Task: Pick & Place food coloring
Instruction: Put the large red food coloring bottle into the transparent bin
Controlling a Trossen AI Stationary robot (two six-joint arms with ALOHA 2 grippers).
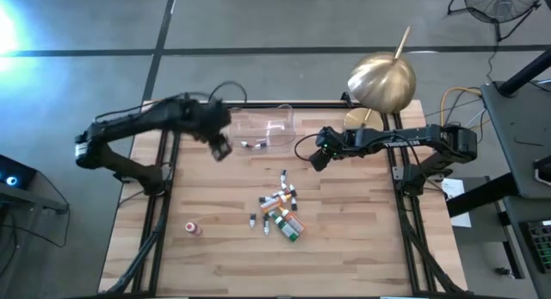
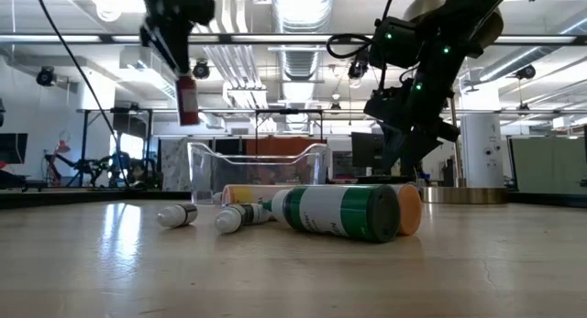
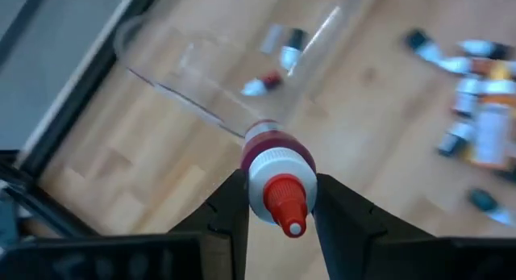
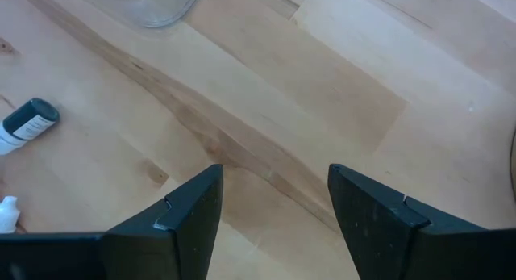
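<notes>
My left gripper (image 1: 221,148) is shut on a red dropper bottle (image 3: 270,155) and stands high above the table, just at the near left corner of the clear plastic tray (image 1: 258,120). Two small bottles (image 3: 278,58) lie in the tray. A pile of red, orange, green and dark bottles (image 1: 281,209) lies on the table's middle. One pinkish bottle (image 1: 193,227) lies apart at the near left. My right gripper (image 1: 317,157) is open and empty, above bare wood to the right of the tray. My left gripper pinches the red bottle at its white shoulder (image 3: 278,177), just below the red cap, between its two fingers. The fingers come from above, pointing down. The bottle hangs below them, nearly upright and lifted clear of the table (image 2: 187,100).
A large green-and-white bottle (image 2: 339,212) lies at the near side of the pile. A brass-coloured dome (image 1: 381,79) with a stick stands at the table's far right. A dark-capped bottle (image 4: 28,123) lies near my right gripper. Bare wood lies along the near edge.
</notes>
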